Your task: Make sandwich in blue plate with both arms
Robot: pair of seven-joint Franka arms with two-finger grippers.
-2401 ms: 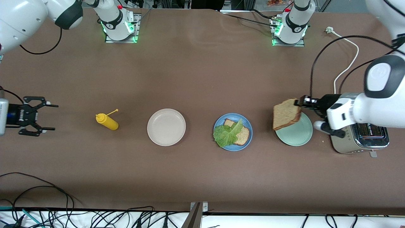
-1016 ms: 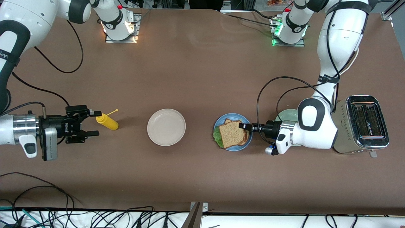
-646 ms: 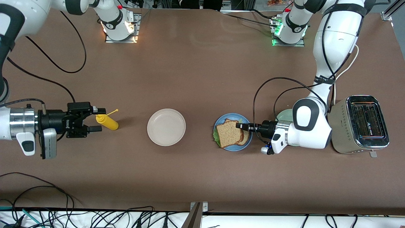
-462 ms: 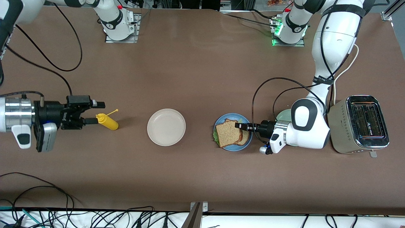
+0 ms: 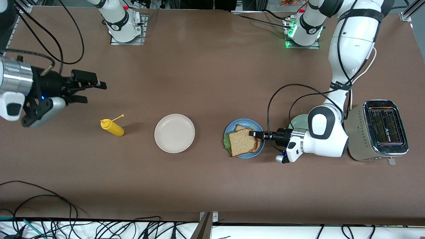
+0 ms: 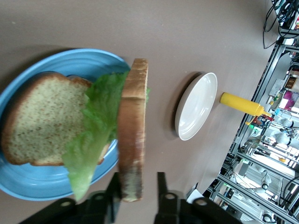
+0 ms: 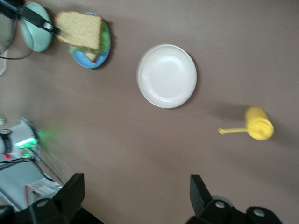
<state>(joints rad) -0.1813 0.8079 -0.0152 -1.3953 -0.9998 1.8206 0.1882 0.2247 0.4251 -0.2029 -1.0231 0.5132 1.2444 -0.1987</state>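
The blue plate (image 5: 246, 156) holds the sandwich: a lower bread slice (image 5: 239, 127), a lettuce leaf (image 5: 226, 143) and a top slice (image 5: 243, 142) still tilted up over them. My left gripper (image 5: 254, 134) is low at the plate's rim on the mint plate's side. In the left wrist view, the top slice (image 6: 132, 126) shows edge-on over the lettuce (image 6: 91, 135), the lower slice (image 6: 42, 121) and the blue plate (image 6: 28, 186). Its end sits between the left gripper's (image 6: 138, 186) open jaws, against one finger and apart from the other. My right gripper (image 5: 94, 92) (image 7: 135, 186) hangs open and empty over bare table.
A beige plate (image 5: 174, 133) sits mid-table, and a yellow squeeze bottle (image 5: 113, 127) lies toward the right arm's end. A mint-green plate (image 5: 298, 121) and a steel toaster (image 5: 378, 131) stand under and beside the left arm. Cables run along the table edge nearest the front camera.
The left gripper's jaws have parted from the top slice, which is still tilted up over the lettuce. The right gripper has drawn up and away from the yellow bottle, still open.
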